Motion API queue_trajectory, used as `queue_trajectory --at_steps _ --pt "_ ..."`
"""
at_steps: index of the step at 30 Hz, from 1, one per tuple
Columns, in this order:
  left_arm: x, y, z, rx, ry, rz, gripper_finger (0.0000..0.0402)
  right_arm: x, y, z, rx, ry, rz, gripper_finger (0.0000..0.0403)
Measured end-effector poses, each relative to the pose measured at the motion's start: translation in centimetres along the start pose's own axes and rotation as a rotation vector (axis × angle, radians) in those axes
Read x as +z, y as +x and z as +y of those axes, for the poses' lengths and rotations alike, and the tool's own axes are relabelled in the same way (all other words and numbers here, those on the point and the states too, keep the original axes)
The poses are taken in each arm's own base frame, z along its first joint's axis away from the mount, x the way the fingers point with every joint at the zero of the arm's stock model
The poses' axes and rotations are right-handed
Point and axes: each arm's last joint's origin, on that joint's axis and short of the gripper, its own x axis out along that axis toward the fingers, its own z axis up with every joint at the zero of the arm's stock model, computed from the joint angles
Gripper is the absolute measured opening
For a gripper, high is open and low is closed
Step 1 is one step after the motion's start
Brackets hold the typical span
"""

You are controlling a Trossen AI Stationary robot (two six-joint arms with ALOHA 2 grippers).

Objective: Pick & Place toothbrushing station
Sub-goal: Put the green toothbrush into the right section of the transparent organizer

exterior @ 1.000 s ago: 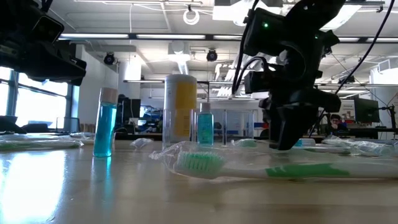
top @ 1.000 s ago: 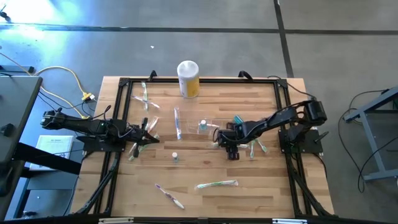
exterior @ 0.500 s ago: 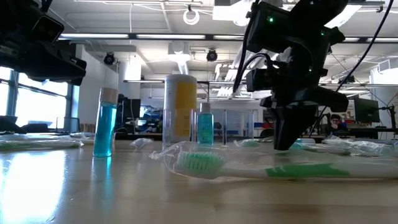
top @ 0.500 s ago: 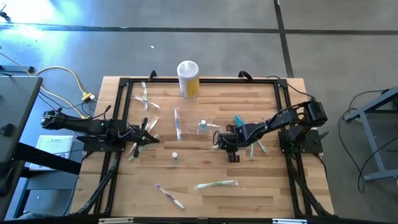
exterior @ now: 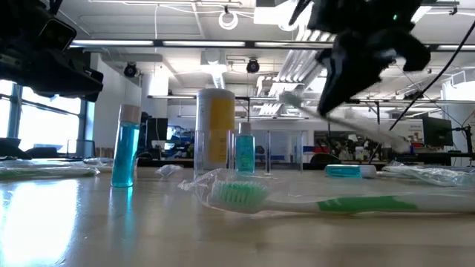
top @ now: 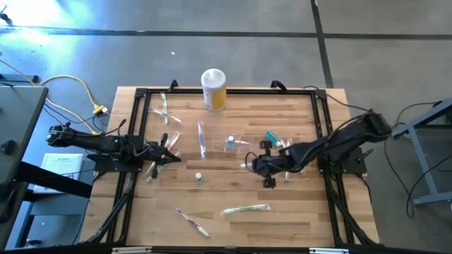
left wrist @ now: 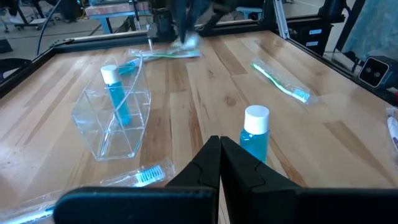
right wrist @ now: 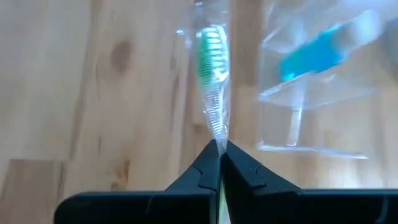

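Observation:
The clear plastic holder (top: 239,143) stands mid-table with a small blue bottle (left wrist: 115,93) inside it. My right gripper (top: 265,168) hangs just right of the holder, above the table, shut on a green toothbrush in clear wrap (right wrist: 211,56). In the low view that brush (exterior: 360,124) slants in the air. Other wrapped toothbrushes lie flat on the wood, such as a green one (top: 246,209), a pink one (top: 192,222) and one left of the holder (top: 201,139). My left gripper (left wrist: 219,142) waits shut at the table's left side. My right gripper pinches the wrapped green toothbrush between its two fingertips, on the neck just behind the bristle head (right wrist: 216,132). The fingers slant down from the table's right side. The head sticks out past the fingertips. The brush is lifted clear and tilted, head end higher.
A tall yellow canister with a white top (top: 213,89) stands at the far edge. A loose small blue bottle (top: 199,178) stands near the middle. A teal item (top: 272,137) lies right of the holder. Black frame rails (top: 139,134) border the tabletop.
My right gripper has taken hold of the green toothbrush that lay right of the holder and has risen with it, tipping less steeply. The brush, flat on the wood a second ago, now hangs slanted clear of the table.

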Motion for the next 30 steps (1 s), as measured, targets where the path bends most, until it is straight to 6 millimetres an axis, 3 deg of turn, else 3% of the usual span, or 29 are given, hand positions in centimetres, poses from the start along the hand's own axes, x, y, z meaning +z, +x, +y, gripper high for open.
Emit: queue_trajectory --at_steps 8,12,20,25,30 --pt "0.0 0.0 0.0 0.007 0.005 -0.004 0.0000 0.5 -4.0 -1.2 -0.060 -0.065 -0.221 0.0002" --pt "0.0 0.0 0.0 0.007 0.009 -0.004 0.0000 -0.8 -3.6 -2.4 -0.065 -0.077 -0.366 0.0002" --pt "0.0 0.0 0.0 0.009 0.019 -0.005 0.0000 -2.4 -3.7 -6.0 -0.048 -0.098 -0.974 0.0003" --pt "0.0 0.0 0.0 0.009 0.032 -0.005 0.0000 -4.1 -2.6 -8.7 -0.097 0.082 -1.201 0.0003" --pt "0.0 0.0 0.0 0.009 0.035 -0.005 0.0000 -5.8 -0.4 -9.7 -0.113 0.213 -1.296 0.0003"
